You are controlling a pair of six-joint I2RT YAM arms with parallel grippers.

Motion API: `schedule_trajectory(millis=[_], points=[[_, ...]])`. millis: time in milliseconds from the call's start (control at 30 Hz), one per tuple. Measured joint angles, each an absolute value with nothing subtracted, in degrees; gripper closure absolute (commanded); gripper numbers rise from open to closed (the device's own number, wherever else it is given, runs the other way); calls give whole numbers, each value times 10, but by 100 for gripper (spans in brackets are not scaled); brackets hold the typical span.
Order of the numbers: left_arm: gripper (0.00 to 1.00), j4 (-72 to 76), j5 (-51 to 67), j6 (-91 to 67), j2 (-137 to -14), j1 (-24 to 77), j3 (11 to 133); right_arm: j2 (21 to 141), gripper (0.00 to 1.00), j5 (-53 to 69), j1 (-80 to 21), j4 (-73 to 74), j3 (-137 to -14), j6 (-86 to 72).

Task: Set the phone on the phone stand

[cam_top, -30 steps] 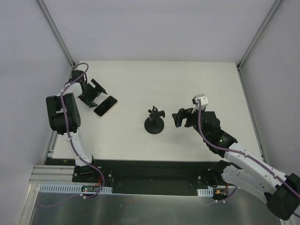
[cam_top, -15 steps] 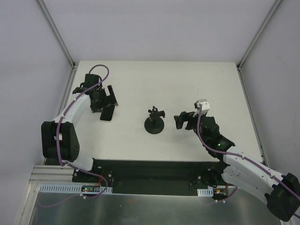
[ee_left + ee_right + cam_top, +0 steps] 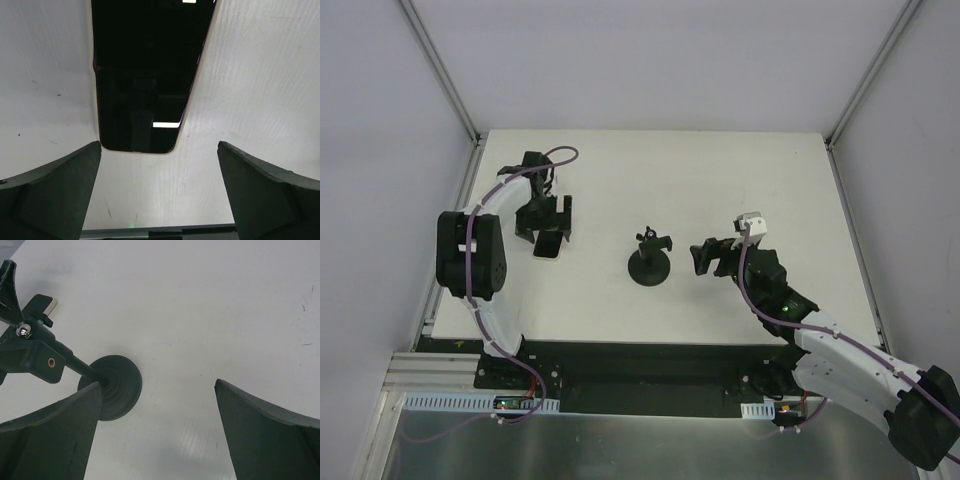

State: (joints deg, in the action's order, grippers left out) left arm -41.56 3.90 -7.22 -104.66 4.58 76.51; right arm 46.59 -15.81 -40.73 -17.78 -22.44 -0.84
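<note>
The phone (image 3: 549, 245) lies flat on the white table at the left, black screen up with a pale edge. It fills the top of the left wrist view (image 3: 147, 75). My left gripper (image 3: 542, 222) hovers over its far end, open and empty, with its jaws spread wider than the phone (image 3: 159, 187). The black phone stand (image 3: 649, 262) stands at the table's middle on its round base. In the right wrist view the stand (image 3: 100, 382) shows at the left. My right gripper (image 3: 708, 257) is open and empty, just right of the stand (image 3: 157, 432).
The white table (image 3: 720, 180) is boxed in by pale walls at the back and sides, with metal frame posts at the corners. A black strip runs along the near edge by the arm bases.
My left arm has swung inward and turned, bringing its open gripper from the phone's left to right over it. The phone has turned to lie more upright in the view. The right arm has barely moved.
</note>
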Motion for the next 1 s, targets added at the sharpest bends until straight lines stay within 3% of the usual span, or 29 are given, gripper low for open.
schedule_trajectory(millis=[433, 800, 900, 967, 1000], points=[[1, -449, 27, -18, -1133, 45, 823, 472, 4, -157, -407, -184, -223, -8], [21, -463, 34, -5, -1172, 44, 851, 487, 4, -157, -407, -188, -222, -8], [18, -464, 27, -6, -1175, 44, 852, 491, 4, -157, -407, -188, -222, -8], [12, -465, 27, -7, -1175, 44, 853, 492, 4, -157, -407, -188, -222, -8], [4, -465, 27, -9, -1175, 44, 853, 492, 4, -157, -407, -188, -222, -8]])
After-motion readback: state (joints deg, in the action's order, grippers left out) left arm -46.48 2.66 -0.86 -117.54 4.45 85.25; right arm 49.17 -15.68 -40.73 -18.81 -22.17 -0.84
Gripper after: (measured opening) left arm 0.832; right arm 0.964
